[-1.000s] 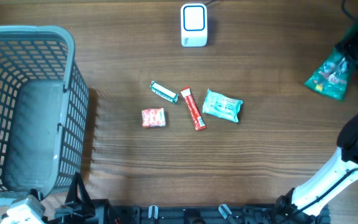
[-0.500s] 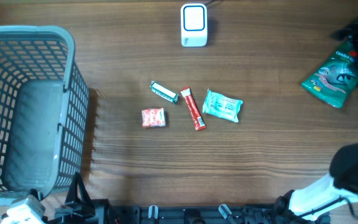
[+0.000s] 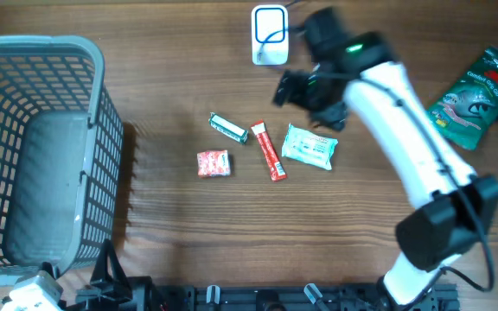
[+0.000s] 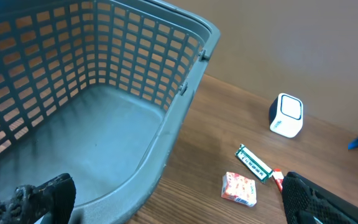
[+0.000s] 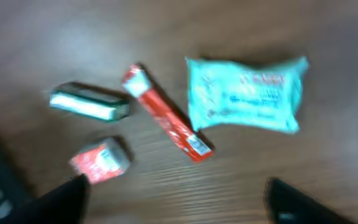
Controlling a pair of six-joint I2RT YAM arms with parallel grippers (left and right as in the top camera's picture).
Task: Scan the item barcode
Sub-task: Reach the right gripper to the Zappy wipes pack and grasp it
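Overhead: right gripper (image 3: 308,90), motion-blurred, hangs just at 12 o'clock of the teal pack (image 3: 309,146). The pack lies flat mid-table, long axis about 9-to-3, right end dipping toward 4. Red stick (image 3: 268,150) sits just at its 9, running 11-to-5. Scanner (image 3: 270,34) is at the table's 12.

Left wrist: left gripper (image 4: 178,186) has its jaws spread and empty, by the basket (image 4: 185,93).

Right wrist: jaws wide apart, nothing between them. The teal pack is at 1 o'clock, printed face probably up, but it's blurry.
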